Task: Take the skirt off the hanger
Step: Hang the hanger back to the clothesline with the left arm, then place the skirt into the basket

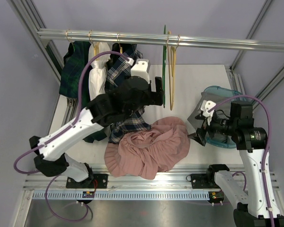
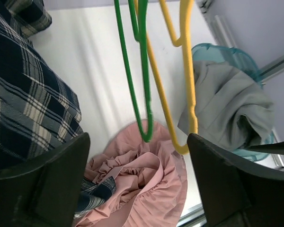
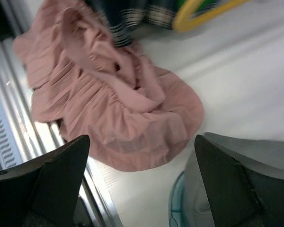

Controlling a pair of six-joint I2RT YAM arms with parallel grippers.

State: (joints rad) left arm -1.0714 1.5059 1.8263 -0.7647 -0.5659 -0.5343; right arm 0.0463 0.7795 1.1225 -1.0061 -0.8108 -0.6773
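Note:
A pink pleated skirt [image 1: 146, 149] lies crumpled on the white table, off any hanger; it also shows in the left wrist view [image 2: 142, 184] and the right wrist view [image 3: 113, 109]. A navy plaid skirt [image 1: 125, 101] hangs from the rail behind my left arm, its hem touching the pink skirt. An empty green hanger [image 1: 164, 66] and an empty yellow hanger [image 1: 171, 71] hang from the rail. My left gripper [image 1: 158, 92] is open and empty beside the green hanger [image 2: 144, 71], above the pink skirt. My right gripper [image 1: 200, 134] is open and empty, right of the pink skirt.
A teal basket [image 1: 227, 92] with a grey garment [image 2: 227, 104] stands at the right, under my right wrist. A dark green plaid garment [image 1: 73, 68] and a white one [image 1: 98, 75] hang at the rail's left. The metal frame rail [image 1: 146, 177] runs along the near edge.

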